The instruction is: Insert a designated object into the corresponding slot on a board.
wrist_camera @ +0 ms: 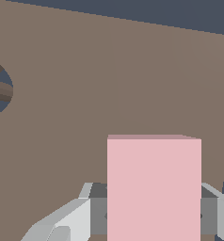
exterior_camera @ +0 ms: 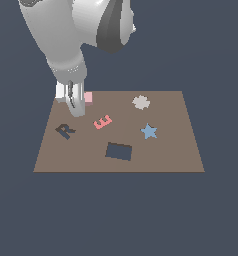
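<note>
We see the gripper low over the far corner of the board, on the exterior view's left. The pale pink block sits between its fingers, which seem clamped on it. The dark rectangular slot lies well apart, near the front edge.
</note>
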Controlling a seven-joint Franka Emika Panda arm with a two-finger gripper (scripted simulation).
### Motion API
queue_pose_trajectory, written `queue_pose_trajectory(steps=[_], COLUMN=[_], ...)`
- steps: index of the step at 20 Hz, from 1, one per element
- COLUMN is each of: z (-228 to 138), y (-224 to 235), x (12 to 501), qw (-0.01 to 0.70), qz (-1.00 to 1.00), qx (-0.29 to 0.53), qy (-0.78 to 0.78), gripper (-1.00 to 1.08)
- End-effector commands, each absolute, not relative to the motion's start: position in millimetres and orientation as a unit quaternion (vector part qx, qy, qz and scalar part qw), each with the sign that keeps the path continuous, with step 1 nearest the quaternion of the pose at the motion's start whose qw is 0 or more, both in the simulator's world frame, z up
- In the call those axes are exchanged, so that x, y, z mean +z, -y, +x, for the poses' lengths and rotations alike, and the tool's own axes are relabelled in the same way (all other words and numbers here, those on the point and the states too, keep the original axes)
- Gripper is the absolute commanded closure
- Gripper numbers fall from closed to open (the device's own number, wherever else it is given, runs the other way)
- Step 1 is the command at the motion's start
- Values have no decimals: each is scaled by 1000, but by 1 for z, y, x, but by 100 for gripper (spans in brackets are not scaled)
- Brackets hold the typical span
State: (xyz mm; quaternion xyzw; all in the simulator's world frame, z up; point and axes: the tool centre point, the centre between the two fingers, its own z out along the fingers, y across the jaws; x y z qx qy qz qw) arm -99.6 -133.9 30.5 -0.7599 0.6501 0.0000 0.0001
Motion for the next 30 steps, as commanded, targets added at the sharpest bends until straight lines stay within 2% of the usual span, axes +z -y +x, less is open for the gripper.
queue_pose_trajectory(steps=[1, 18, 30], z=[-100, -98, -82], y=[134, 135, 150], x=[30, 33, 34], qw=[0, 0, 0], qz=[-760, -766, -823], qx=[0, 0, 0], qy=[-650, -643, -569], gripper=[108, 108, 108])
